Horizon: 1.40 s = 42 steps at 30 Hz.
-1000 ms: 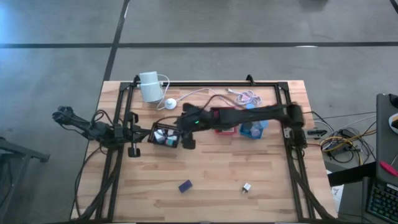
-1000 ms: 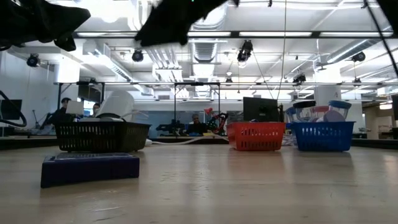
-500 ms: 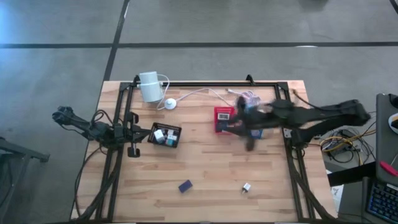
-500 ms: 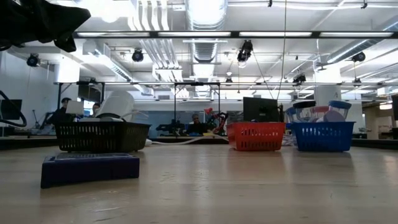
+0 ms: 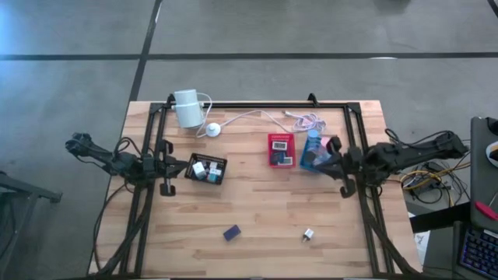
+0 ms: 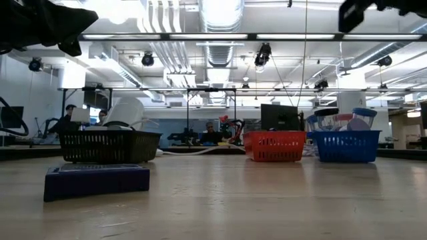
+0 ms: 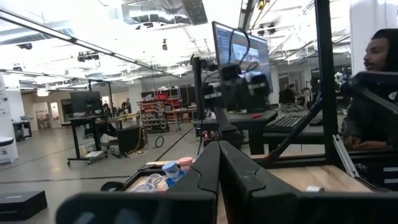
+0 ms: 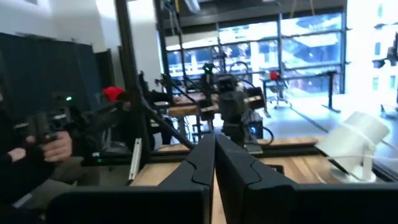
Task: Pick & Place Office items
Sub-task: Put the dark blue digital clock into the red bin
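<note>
Right tool point(image 5: 333, 153) fingers together, empty, at bench's right edge beside blue tray point(image 5: 314, 160). Left tool point(image 5: 167, 166) closed too, at left edge. Office items: some in black tray point(image 5: 207, 169), two loose point(image 5: 232, 232) point(image 5: 309, 233) on wood bench point(image 5: 264, 210). Workshop room behind.

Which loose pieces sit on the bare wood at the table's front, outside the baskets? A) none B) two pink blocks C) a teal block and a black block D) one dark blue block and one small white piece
D: the high view shows a dark blue block and a small white piece lying apart on the bare table, clear of the black basket, red basket and blue basket.
</note>
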### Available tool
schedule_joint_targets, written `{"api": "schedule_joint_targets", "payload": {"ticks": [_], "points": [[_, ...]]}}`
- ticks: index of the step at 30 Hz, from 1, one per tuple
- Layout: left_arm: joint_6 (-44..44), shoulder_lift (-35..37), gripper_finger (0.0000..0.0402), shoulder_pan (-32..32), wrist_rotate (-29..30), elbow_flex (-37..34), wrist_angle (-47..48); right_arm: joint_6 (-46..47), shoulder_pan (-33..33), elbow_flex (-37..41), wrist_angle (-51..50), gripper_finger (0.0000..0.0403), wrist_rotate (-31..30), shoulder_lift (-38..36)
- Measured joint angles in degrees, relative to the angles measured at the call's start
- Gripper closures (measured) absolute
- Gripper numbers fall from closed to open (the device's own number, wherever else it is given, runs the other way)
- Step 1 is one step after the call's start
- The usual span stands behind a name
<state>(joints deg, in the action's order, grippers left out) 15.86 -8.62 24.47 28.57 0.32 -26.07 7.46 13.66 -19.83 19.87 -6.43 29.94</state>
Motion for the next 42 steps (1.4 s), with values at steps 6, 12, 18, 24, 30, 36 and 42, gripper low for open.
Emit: {"api": "schedule_joint_targets", "payload": {"ticks": [6,12,18,24,30,36,42], "points": [[1.7,0.0,0.039,-0.01,1.63,0.0,-0.1,-4.25,-0.67,9.64,3.35,0.0394,-0.35,-8.1],[0.01,0.02,0.0391,-0.01,2.51,0.0,-0.69,-7.3,-0.67,18.9,13.28,0.0394,4.05,-12.17],[-4.43,-0.14,0.0391,0.0,4.29,0.0,2.33,-8.31,-0.69,19.31,10.74,0.0394,3.5,-13.52],[-7.11,-1.42,0.0394,0.0,10.77,0.0,2.79,-8.65,-0.69,19.31,10.5,0.0394,3.93,-13.45],[-10.55,-7.31,0.0398,0.03,15.25,6.33,10.11,-7.83,-0.69,19.29,10.5,0.0394,3.87,-13.45],[-16.5,-22.44,0.04,0.13,13.4,21.07,26.16,-14.05,-0.69,19.29,10.43,0.0394,0.81,-13.3],[-31.01,-40.29,0.04,0.13,7.82,35.78,43.19,-13.66,-0.69,19.29,10.26,0.0394,-1.36,-13.32]]}}
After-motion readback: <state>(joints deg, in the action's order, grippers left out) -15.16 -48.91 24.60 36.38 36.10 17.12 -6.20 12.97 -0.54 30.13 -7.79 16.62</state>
